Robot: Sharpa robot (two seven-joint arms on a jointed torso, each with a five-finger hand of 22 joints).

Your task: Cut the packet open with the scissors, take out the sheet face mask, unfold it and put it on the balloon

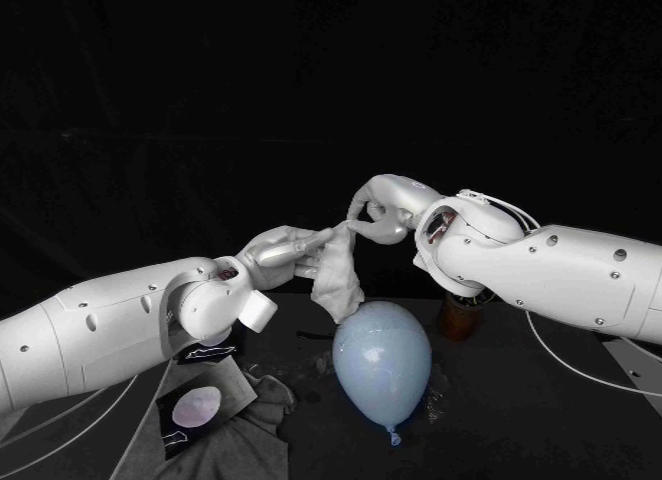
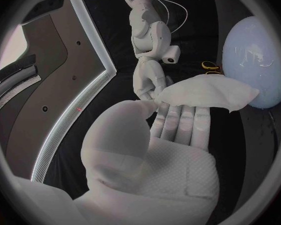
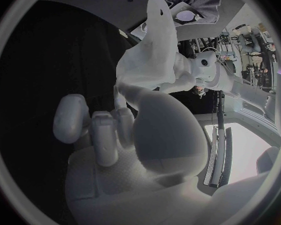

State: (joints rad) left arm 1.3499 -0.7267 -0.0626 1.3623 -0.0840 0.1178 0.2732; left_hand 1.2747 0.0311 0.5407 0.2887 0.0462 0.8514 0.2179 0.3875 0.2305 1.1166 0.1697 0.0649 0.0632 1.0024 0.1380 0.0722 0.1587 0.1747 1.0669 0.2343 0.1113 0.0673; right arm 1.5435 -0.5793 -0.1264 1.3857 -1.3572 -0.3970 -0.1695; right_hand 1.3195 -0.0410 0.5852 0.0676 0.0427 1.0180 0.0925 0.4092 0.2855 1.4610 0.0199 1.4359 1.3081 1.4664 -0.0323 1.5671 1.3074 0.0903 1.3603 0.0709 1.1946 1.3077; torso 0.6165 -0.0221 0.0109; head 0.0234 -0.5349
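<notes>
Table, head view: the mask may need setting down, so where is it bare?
Bare: the dark patch of table right of the balloon, bounded by the white cables. Crowded: left of the balloon, with grey cloth and packet.

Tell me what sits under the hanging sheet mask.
The balloon lies below the mask; the mask's hanging end covers a bit of its top, so contact cannot be judged.

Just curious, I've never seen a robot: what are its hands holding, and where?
The sheet face mask: the right hand pinches its upper end, with the left hand part open beside it, and it hangs down toward the balloon.
</notes>
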